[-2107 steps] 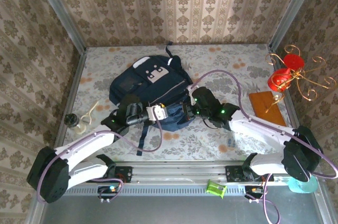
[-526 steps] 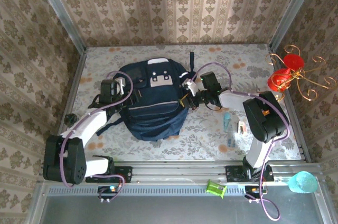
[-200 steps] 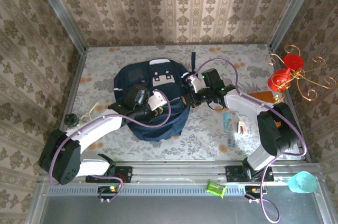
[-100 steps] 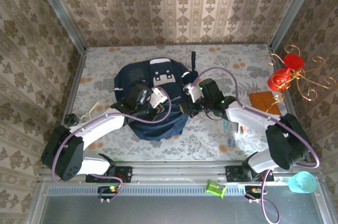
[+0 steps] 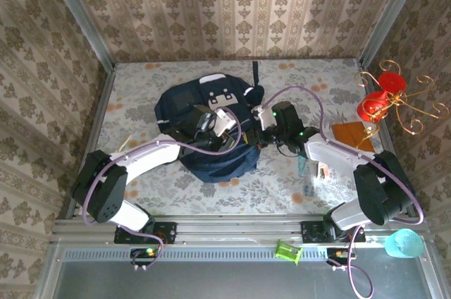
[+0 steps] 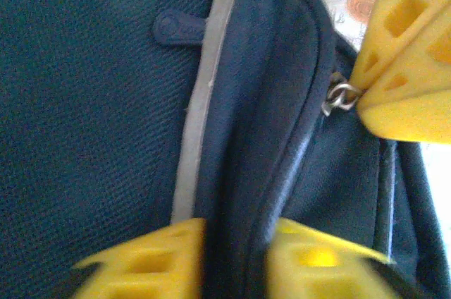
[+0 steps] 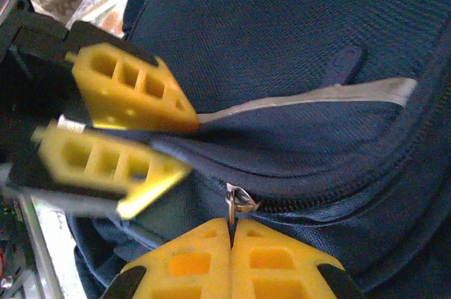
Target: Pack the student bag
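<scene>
At the near right side of the student bag (image 5: 210, 161), both claws work one seam. The right gripper (image 7: 231, 234) has its two yellow fingers pressed tight together on a small metal zip pull (image 7: 237, 202), which stands at the end of a dark row of zip teeth. Just beside it on the bag, the left gripper (image 6: 236, 234) is drawn narrow, its two fingers pinching an upright fold of navy fabric. One grey zip stripe (image 6: 199, 112) runs along that fold, and one dark rubber tab (image 6: 177, 27) lies flat on the panel next to the stripe.

The bag itself, a single navy backpack with a white-and-grey patch (image 5: 220, 96) at its far end, lies flat in the middle of the flowered table (image 5: 141, 94). One strap (image 5: 254, 73) trails off beyond the bag's far end. The zip teeth beside the pull look closed, and what the bag holds cannot be seen.

Right of the bag, near the right arm, lie three small items (image 5: 304, 165) too small to identify. Farther right of the bag rest one flat orange-brown book (image 5: 352, 134) and one red-and-gold wire ornament (image 5: 384, 98).
</scene>
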### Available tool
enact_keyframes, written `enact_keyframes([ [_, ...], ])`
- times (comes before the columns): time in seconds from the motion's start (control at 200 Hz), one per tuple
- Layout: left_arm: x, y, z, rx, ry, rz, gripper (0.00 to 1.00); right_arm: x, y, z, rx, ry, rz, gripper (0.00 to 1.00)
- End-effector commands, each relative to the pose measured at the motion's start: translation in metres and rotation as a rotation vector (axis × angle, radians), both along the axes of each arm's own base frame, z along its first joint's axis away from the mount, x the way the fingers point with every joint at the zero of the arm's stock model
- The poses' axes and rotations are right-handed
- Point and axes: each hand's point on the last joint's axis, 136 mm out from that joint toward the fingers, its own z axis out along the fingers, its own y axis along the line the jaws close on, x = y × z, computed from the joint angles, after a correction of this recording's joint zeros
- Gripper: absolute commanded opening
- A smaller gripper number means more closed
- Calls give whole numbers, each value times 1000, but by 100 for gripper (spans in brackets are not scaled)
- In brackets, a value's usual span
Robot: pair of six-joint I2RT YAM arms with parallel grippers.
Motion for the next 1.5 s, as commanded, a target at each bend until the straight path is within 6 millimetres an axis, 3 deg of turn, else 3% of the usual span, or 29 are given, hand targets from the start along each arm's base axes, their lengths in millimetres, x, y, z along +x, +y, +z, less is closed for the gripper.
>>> enact_keyframes([
  [0.0, 0, -19, 35, -127, -17, -22, 50, 5, -3, 12, 43, -24, 25, 0],
  [0.135, 7, 17, 41, -176, 29, 133, 62, 13, -13, 6, 5, -19, -5, 0],
  [0.325, 28, 134, 15, -256, 218, 692, 65, 14, -12, 3, 11, -10, -7, 0],
  [0.405, 27, 157, 5, -314, 289, 798, 65, 15, -11, 2, 14, -9, -7, 0],
  [0.855, 44, 138, -28, -316, 472, 802, 55, 10, -10, 8, 1, -18, 5, 0],
  [1.11, 47, 106, -29, -446, 505, 768, 25, 12, -5, 10, -40, -21, 22, 0],
  [1.215, 48, 98, -29, -500, 494, 781, 0, 4, -9, 7, -115, -11, 26, 0],
  [1.495, 54, 105, -26, -615, 473, 895, 0, -33, -5, -3, -220, 8, 81, 0],
])
